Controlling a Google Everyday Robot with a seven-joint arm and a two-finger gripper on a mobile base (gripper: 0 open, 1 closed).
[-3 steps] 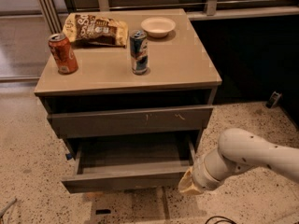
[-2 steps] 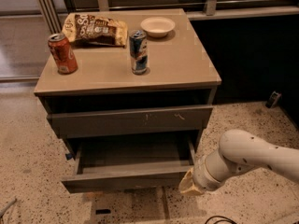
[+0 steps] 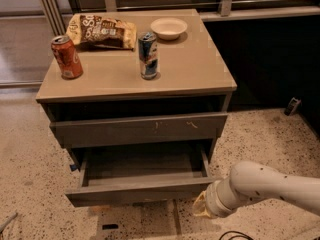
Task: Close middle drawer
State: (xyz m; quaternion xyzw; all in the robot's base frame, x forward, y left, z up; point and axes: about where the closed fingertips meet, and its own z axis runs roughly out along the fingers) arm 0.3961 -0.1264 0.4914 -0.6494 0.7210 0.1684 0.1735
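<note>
The middle drawer (image 3: 140,190) is pulled far out of the grey-brown cabinet, and its dark tray interior (image 3: 142,164) shows. Its plain flat front faces me, low in the view. My gripper (image 3: 201,207), pale yellow at the end of the white arm (image 3: 260,184), is at the lower right. It sits just in front of and slightly below the right end of the drawer front, very close to it. I cannot tell whether it touches the drawer.
Above the middle drawer, the larger drawer front with pale scratch marks (image 3: 140,129) stands slightly out. On the cabinet top (image 3: 200,69) are a red can (image 3: 66,57), a blue can (image 3: 148,55), a snack bag (image 3: 102,30) and a white bowl (image 3: 169,28). The floor is speckled stone (image 3: 260,134).
The arm and gripper have dropped a little in the view, toward the floor in front of the drawer's right end. The drawer has not visibly moved.
</note>
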